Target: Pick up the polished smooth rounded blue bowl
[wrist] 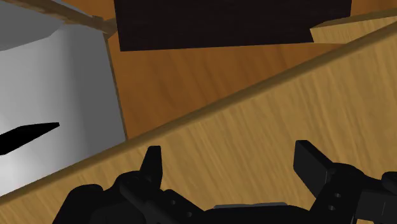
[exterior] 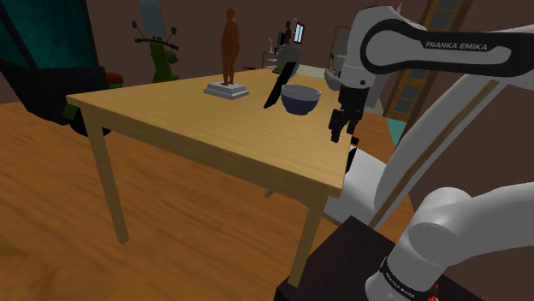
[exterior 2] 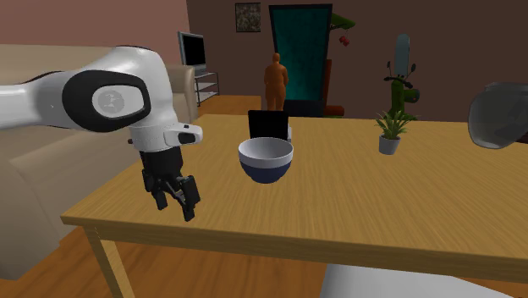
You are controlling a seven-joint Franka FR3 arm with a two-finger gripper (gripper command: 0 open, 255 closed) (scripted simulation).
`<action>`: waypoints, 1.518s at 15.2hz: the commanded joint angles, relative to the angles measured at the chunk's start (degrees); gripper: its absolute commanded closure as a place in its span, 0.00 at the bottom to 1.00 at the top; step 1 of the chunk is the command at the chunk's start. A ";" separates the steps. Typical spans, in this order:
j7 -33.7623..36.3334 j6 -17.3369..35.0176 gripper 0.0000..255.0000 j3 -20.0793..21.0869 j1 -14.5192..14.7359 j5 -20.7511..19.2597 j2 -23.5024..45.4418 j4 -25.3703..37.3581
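A rounded bowl [exterior: 300, 98] [exterior 2: 266, 161], dark blue outside and pale inside, stands upright on the wooden table [exterior: 214, 137] [exterior 2: 355, 203]. My black gripper [exterior: 345, 128] [exterior 2: 174, 201] hangs over the table's edge, to the shoulder view's right of the bowl and the second exterior view's left of it, well apart from it. It points down at the table. In the wrist view the gripper [wrist: 232, 167] is open, its fingers [wrist: 153, 164] spread wide with only the tabletop and its edge [wrist: 210, 111] between them.
A black upright slab [exterior: 281, 83] [exterior 2: 267, 124] stands just behind the bowl. A brown figurine [exterior: 228, 50] on a pale base, a small potted plant [exterior 2: 390, 132] and a grey rounded object [exterior 2: 499, 114] are also by the table. The white stand [wrist: 51, 108] lies below the table edge.
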 commanded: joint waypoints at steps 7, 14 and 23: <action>-1.63 -0.32 0.00 -0.50 -0.05 -0.48 13.62 14.12; -3.66 -4.05 0.00 -0.76 -0.08 -0.70 29.39 33.85; -5.88 -11.63 0.00 -0.82 -0.04 -0.84 47.59 59.87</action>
